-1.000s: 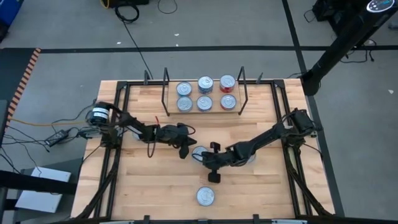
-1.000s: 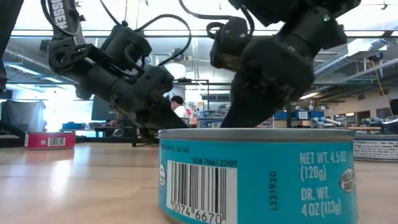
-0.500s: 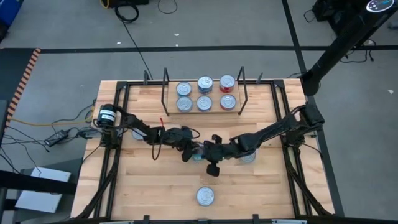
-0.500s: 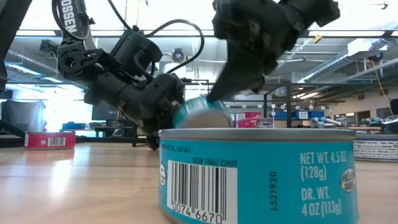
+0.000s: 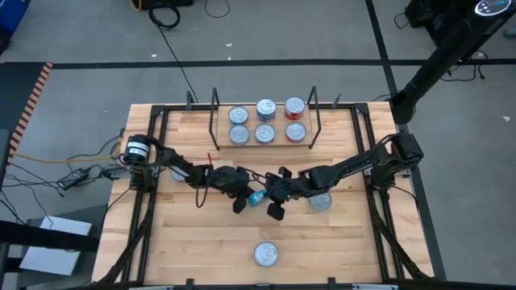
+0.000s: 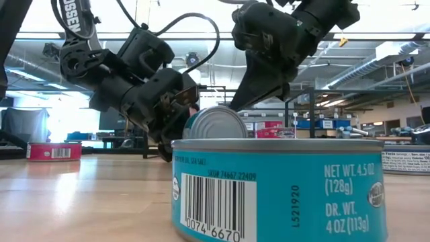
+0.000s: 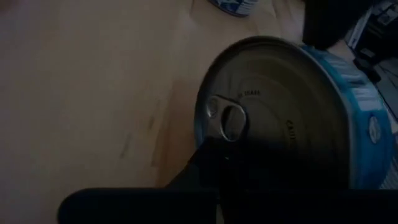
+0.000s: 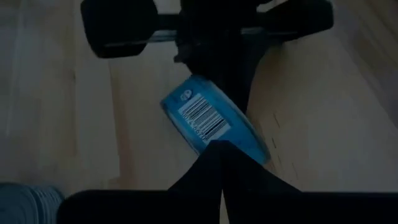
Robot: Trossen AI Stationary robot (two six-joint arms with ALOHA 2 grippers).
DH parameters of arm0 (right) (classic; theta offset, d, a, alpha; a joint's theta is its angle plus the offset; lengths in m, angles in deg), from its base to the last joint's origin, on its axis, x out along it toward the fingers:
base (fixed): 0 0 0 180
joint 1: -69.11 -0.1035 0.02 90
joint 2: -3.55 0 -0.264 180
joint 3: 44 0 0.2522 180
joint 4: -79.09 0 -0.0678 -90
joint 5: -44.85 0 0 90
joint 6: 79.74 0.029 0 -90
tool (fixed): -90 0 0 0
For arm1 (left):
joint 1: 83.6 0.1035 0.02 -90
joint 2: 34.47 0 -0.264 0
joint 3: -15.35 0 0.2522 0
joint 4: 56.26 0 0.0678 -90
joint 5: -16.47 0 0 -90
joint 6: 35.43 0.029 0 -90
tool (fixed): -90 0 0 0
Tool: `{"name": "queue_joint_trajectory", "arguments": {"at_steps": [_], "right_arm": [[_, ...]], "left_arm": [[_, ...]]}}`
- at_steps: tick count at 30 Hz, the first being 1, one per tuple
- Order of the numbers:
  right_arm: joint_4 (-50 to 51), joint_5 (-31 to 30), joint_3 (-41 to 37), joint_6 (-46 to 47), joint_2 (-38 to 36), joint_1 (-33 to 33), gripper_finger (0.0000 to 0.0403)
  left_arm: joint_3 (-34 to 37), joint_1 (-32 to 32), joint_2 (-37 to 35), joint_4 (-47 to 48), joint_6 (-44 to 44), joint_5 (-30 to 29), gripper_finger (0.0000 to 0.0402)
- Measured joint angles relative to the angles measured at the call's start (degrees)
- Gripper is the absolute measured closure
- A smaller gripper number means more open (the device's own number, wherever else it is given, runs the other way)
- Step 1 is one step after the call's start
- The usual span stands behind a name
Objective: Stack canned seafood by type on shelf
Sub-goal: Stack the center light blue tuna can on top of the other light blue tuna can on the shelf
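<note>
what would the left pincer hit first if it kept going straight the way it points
Probably the tilted blue-labelled round tin with the silver lid right at its tip. The left pincer points at it, and the right pincer sits just beyond; contact is hard to judge.

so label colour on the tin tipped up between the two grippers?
Blue tin, white barcode patch; right wrist view shows it best.

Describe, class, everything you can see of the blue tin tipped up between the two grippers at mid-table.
The blue tin is a small flat round can with a shiny silver lid bearing a pull tab, and a blue side label with a barcode. It stands tipped on edge, lid facing the left gripper, at the middle of the wooden tabletop. The shut left gripper and the shut right gripper press against it from opposite sides. Whether its lower rim rests on the wood cannot be told.
</note>
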Motion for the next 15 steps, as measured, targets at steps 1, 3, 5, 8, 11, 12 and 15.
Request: {"name": "queue_joint_trajectory", "arguments": {"at_steps": [1,3,5,8,11,12,15], "right_arm": [[0.2,0.1,0.0,-0.1,0.0,0.0,0.039],[0.9,0.2,-0.1,-0.8,-0.6,0.0,0.0381],[1.8,0.2,-0.1,-2.0,-1.7,0.0,0.0366],[2.0,1.7,-0.1,-4.5,-4.0,0.0,0.0332],[1.2,4.2,0.0,-7.2,-5.2,0.3,0.0284],[1.2,5.6,0.0,-7.9,-5.3,0.4,0.0266],[1.0,7.7,0.0,-10.1,-4.3,0.7,0.0212]], "left_arm": [[0.0,0.1,-0.2,0.3,0.1,-0.2,0.0402],[0.0,0.2,-0.2,0.3,0.1,-0.6,0.0402],[0.0,0.2,-0.2,0.3,0.1,-0.7,0.0402],[0.0,0.2,-0.2,0.4,-0.1,-0.7,0.0402],[0.1,0.2,-0.6,0.6,-0.1,-0.9,0.0402],[0.1,0.2,-0.7,0.4,-0.1,-0.9,0.0402],[0.3,0.2,-1.2,0.7,-0.1,-0.9,0.0402]]}}
